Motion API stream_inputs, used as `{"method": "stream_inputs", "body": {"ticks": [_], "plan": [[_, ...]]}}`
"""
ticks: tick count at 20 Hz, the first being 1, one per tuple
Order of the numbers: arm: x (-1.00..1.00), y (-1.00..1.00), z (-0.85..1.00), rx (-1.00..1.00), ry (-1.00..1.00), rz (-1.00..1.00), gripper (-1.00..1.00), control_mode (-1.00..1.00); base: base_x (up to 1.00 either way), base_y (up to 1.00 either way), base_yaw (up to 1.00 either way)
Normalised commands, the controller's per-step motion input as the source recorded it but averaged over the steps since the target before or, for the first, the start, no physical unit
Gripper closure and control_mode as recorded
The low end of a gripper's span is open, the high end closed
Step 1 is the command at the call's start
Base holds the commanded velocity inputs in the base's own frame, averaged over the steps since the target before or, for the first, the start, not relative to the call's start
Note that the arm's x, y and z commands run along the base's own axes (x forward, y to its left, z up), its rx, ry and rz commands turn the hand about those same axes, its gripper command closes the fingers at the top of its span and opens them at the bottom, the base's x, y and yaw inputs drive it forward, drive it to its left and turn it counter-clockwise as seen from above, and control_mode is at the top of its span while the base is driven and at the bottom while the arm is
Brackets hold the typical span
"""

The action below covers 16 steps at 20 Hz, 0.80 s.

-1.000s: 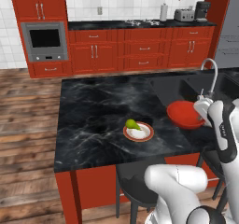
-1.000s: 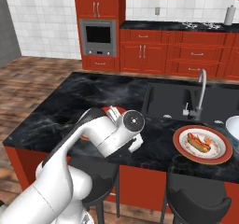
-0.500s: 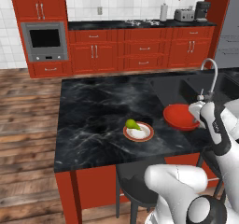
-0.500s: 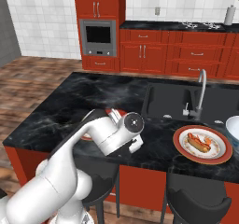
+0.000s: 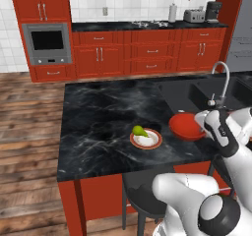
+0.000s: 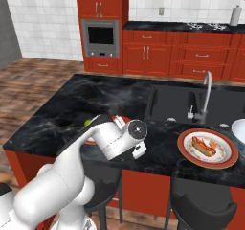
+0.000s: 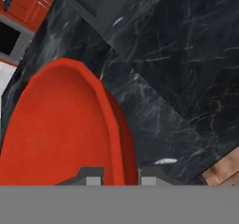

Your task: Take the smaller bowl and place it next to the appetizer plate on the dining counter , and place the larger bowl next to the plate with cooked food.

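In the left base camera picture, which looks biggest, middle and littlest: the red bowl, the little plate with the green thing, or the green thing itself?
1. The red bowl looks biggest.
2. The little plate is slightly smaller; it sits nearer the camera, so their true sizes may be close.
3. The green food piece is clearly smallest.

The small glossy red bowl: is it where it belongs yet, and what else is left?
Nothing finished. The end effector grips the small glossy red bowl by its rim, short of the small white plate with green food. The pale bowl by the plate with tan-and-red food looks untouched.

No readable text, label or number anywhere.
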Motion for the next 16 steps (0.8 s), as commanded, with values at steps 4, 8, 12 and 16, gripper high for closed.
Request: {"method": "stream_inputs", "body": {"ticks": [4, 8, 12, 16], "plan": [[0.18, 0.00, -0.24, 0.00, 0.00, 0.00, 1.00, -1.00, 0.00, 0.00, 0.00], [0.16, 0.00, -0.18, 0.00, 0.02, 0.00, 1.00, -1.00, 0.00, 0.00, 0.00], [0.12, 0.00, -0.08, 0.00, 0.04, 0.00, 1.00, -1.00, 0.00, 0.00, 0.00], [0.08, 0.00, -0.11, 0.00, 0.03, 0.00, 1.00, -1.00, 0.00, 0.00, 0.00]]}}
